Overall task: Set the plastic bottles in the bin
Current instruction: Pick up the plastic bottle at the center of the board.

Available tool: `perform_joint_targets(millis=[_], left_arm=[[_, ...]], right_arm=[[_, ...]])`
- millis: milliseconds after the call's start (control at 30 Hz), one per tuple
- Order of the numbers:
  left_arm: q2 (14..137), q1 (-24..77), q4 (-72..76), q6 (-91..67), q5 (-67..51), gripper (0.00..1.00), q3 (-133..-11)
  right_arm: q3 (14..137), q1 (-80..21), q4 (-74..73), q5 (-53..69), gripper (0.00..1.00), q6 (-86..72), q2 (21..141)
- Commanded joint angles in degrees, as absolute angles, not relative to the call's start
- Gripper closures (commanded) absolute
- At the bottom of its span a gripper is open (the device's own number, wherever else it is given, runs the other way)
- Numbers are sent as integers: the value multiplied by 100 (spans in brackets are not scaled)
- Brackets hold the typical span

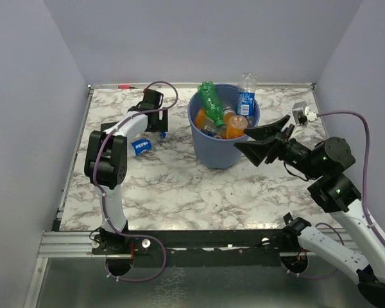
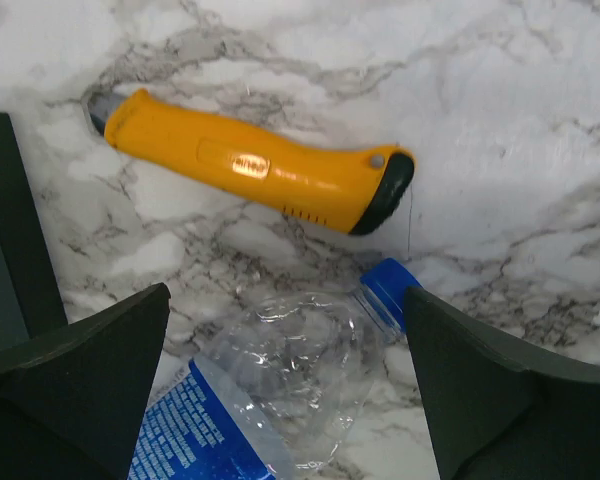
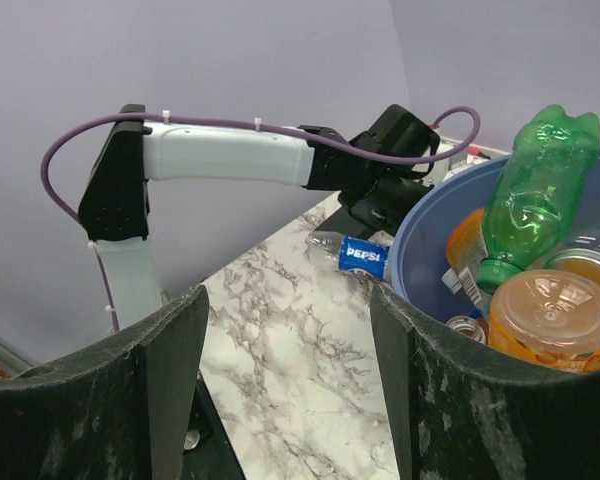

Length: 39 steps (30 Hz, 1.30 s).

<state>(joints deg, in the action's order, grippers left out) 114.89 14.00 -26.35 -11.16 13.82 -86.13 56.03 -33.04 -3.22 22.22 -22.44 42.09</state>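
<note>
Over the left part of the marble table (image 1: 179,186), the left gripper (image 1: 156,127) hangs tilted down over the one clear bottle (image 1: 142,146) that is not in the bin. Its jaws are spread as wide as they go, one finger on either side of the bottle and neither touching it, which reads as lining up for a pick. In the wrist view, the left gripper (image 2: 285,300) brackets the clear bottle (image 2: 270,370) around its crumpled shoulder. The bottle lies flat on its side. Its long axis runs on a diagonal, with the blue cap pointing up and right toward the right-hand finger and the labelled body trailing down and left out of frame. Seen from above, that puts the cap toward the bin, so the jaws would probably close across it at a slant, not squarely. Just beyond the cap lies a yellow utility knife (image 2: 260,170) (no part of the job, and close enough to be nudged). Further right stands the bin (image 1: 215,153), with a green bottle (image 1: 211,102) leaning neck-down, an orange bottle (image 1: 235,122) and a second clear bottle (image 1: 246,96) standing upright in it. Just right of the rim hovers the right gripper (image 1: 244,140), its jaws apart with nothing between them, apparently parked clear of the other arm's work.
</note>
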Motion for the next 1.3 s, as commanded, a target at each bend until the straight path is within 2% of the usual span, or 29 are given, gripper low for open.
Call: perform_joint_targets(millis=[0,233,367,400,600,733,900,1100,1267], left_arm=[[10913,1442,-2927,-939,1006,1,-8066],[10514,1461,-2961,-847,902,1,-7562],[10188,1490,-2933,-851,1067,1,-7269],[9977,1655,-2918,-600,1490,1,-7089],[10427,1802,-3000,-357,2095,1,-7030],[10689,1813,-3063,-401,2254,8,-7110],[10772,1814,-3038,-396,2236,23,-7095],[10790,1818,-3013,-571,1998,63,-7010],[10126,1807,-2958,-727,2233,85,-6924]], right_arm=[[5540,-3318,-395,2208,31,-2174,4192],[5429,-3322,-263,2251,31,-2357,4219],[5377,-3321,-293,2214,31,-2373,4186],[5317,-3321,-333,2173,31,-2364,4158],[5262,-3316,-333,2171,31,-2398,4098],[5406,-3322,-505,2159,31,-2385,4034],[5540,-3320,-661,2093,31,-2358,3925],[5678,-3321,-823,2010,31,-2307,3861],[5876,-3322,-1012,1939,31,-2186,3869]])
